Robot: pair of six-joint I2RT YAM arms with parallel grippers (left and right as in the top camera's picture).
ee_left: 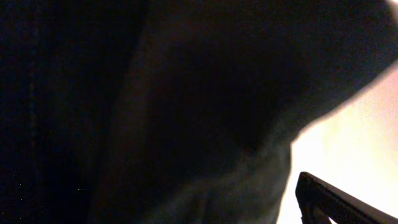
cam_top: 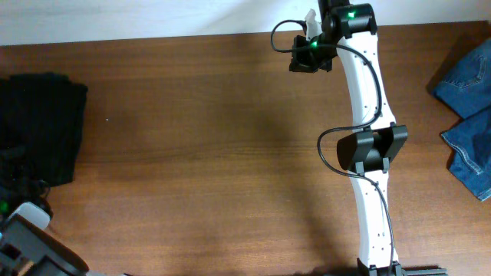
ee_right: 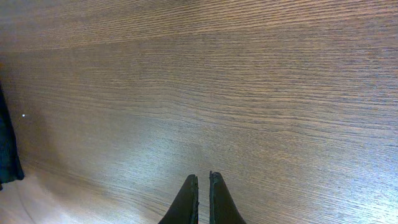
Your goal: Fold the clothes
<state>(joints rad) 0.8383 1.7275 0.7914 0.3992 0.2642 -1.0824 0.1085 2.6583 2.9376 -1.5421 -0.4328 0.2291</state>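
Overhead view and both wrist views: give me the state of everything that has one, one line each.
black trousers: gathered in a compact pile at the left edge of the table.
blue jeans: crumpled at the right edge, partly out of frame.
left gripper: open, close over the black trousers, only one finger showing.
right gripper: shut, empty, above the table.

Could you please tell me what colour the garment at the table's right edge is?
Blue denim; the garment shows best in the overhead view.
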